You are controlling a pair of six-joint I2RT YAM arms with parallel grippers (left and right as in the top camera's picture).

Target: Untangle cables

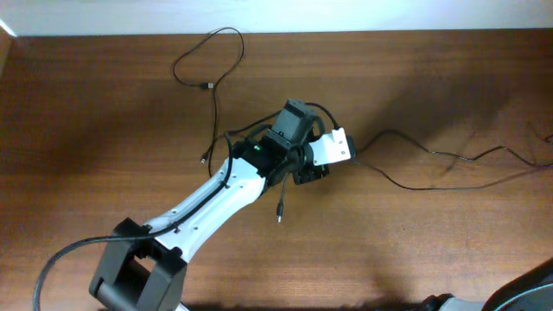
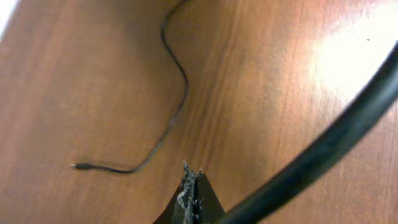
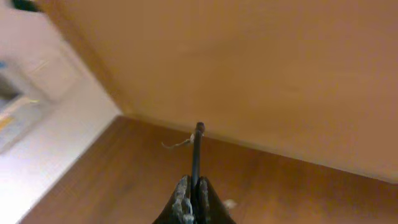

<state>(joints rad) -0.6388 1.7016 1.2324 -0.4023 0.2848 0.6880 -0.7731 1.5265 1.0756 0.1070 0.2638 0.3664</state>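
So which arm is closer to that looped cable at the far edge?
Left. The left arm reaches mid-table, just short of the looped cable; the right arm sits at the near-right corner.

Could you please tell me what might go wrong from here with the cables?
A cable end sticks out beside the left arm; moving the arm could drag it and tighten the tangle. The jaws of the left gripper are shut with nothing visible between them, so lowering might shove the thin cable below.
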